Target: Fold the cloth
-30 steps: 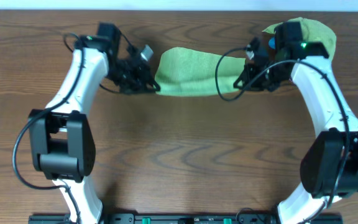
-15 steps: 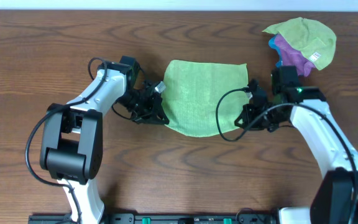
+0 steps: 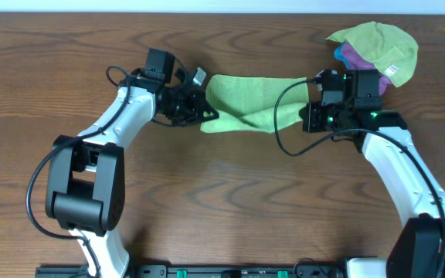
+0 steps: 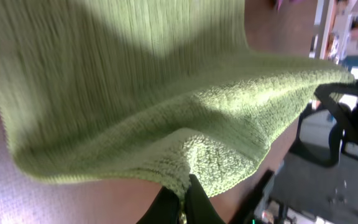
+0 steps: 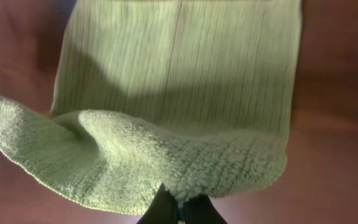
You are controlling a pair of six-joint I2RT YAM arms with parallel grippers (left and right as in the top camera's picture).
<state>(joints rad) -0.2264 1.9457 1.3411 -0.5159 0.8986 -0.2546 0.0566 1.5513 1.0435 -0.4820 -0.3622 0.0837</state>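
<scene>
The left hand (image 3: 200, 110) is pinched narrow on one near corner of the cloth (image 3: 246, 94), and the right hand (image 3: 308, 117) is pinched the same way on the other; both wrist views show the hem gripped between closed fingers. The green cloth hangs between them at the far middle of the worktop (image 3: 222, 201), its near part lifted and sagging over the part that lies flat. To do the fold well, I judge both hands should travel level and at one pace, with the hem taut enough to take out the sag. The held corners should then come down right over the far corners before either hand lets go. The far hem looks straight in the right wrist view, a fair line to aim at. Bare wood lies open toward the robot, but a pile of cloths (image 3: 377, 42) sits just behind the right arm, so room is tight there.
</scene>
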